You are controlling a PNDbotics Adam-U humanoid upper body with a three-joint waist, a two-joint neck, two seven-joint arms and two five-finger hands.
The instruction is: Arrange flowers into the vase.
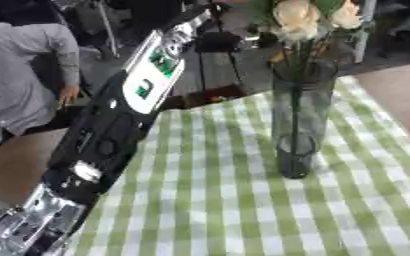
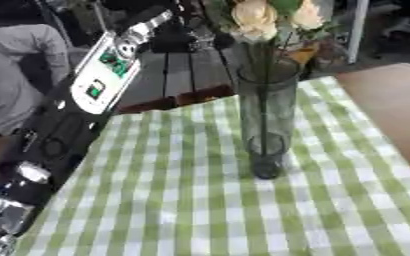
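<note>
Both views are soft and slightly blurred throughout, with even, moderately bright light on the checked cloth (image 1: 243, 200). The vase (image 1: 298, 115) casts only a faint shadow at its base, while pale glare falls on the arm's white panel (image 1: 154, 75). The background is darker and indistinct.

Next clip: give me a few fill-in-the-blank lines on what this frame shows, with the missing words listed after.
1. The flowers stand with their stems inside the tall glass ____.
2. The vase stands ____ on the table.
3. The tablecloth is checked white and ____.
4. The robot's left arm comes in from the view's ____ side.

Missing words: vase; upright; green; left
</note>
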